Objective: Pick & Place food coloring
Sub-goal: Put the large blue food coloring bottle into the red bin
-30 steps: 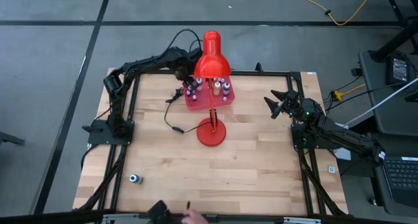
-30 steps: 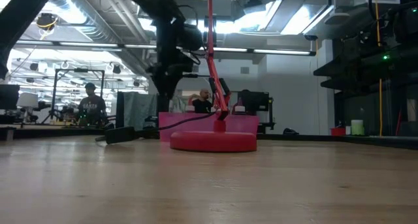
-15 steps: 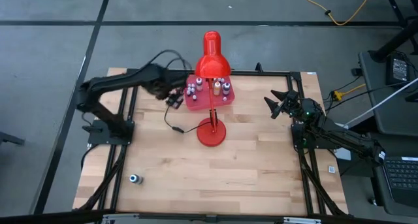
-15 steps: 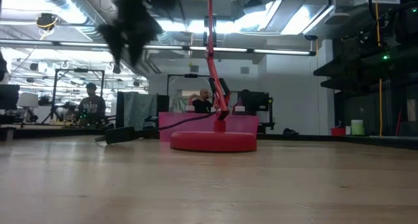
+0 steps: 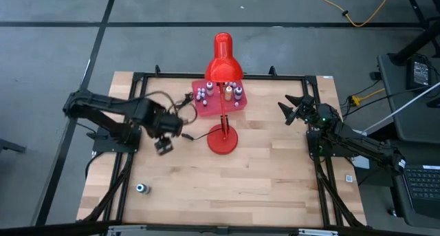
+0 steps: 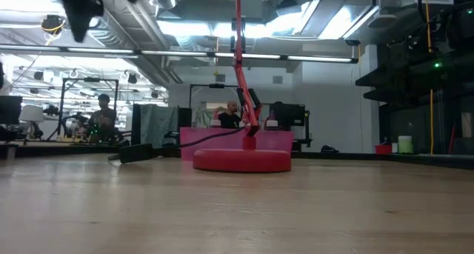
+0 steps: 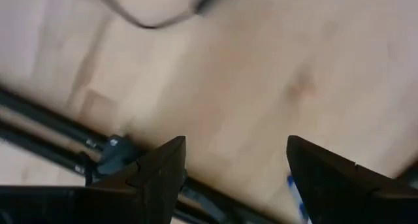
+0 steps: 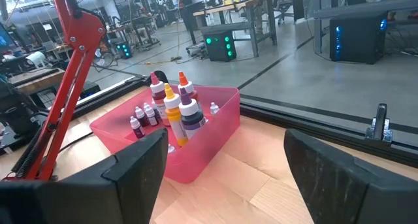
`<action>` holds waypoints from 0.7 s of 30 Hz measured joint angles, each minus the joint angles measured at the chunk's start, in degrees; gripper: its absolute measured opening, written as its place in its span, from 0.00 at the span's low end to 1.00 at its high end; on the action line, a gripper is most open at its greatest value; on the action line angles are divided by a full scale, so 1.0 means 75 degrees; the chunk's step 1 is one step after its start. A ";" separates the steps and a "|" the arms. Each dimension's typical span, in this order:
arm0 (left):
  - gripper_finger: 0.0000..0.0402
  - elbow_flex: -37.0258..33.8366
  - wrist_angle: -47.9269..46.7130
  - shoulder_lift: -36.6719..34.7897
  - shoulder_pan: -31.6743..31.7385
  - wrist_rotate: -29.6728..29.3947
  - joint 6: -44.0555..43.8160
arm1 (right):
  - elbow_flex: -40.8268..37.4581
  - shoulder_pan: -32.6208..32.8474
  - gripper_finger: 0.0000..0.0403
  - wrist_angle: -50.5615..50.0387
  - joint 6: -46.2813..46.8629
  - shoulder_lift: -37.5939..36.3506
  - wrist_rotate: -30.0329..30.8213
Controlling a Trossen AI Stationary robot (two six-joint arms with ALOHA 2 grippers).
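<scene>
The food coloring bottles point(image 5: 218, 93) stand upright in a pink tray point(image 5: 203, 112) near the table's far edge, behind a red desk lamp. In the right wrist view the bottles point(image 8: 173, 106) show pale caps and purple, orange and red bodies. One more small blue bottle point(image 5: 141, 188) rests alone on the wood near the near-left corner. My left gripper point(image 5: 163, 146) hovers above the bare table left of the lamp base, open and empty point(image 7: 235, 144). In the low view it is a blur at the upper left point(image 6: 81, 6). My right gripper point(image 5: 285, 106) waits at the right side, open point(image 8: 225, 139), facing the tray.
The red lamp's base point(image 5: 222, 140) sits mid-table, and its head point(image 5: 223, 60) hangs over the tray. Its black cord and switch point(image 5: 182, 129) lie left of the base. A black frame rail point(image 5: 130, 160) runs along the table's left side. People stand in the room beyond point(image 6: 100, 117).
My left arm has swung away from the pink tray, toward the table's left and near edges. Its gripper now hovers left of the lamp base instead of at the tray's left corner, and in the low view it has gone up and leftward. The bottles and the lamp have stayed put.
</scene>
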 joint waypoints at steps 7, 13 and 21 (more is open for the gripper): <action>0.65 -0.0029 0.0020 0.0000 -0.1552 0.0270 0.1093 | 0.0000 -0.0001 0.76 0.0000 0.0001 0.0001 0.0000; 0.64 -0.0559 0.0020 0.0003 -0.2773 0.0450 0.0582 | 0.0000 0.0000 0.76 0.0000 0.0006 -0.0001 0.0000; 0.63 -0.0949 0.0233 0.0006 -0.4089 0.1062 -0.0853 | 0.0000 0.0000 0.76 0.0000 0.0000 -0.0001 0.0000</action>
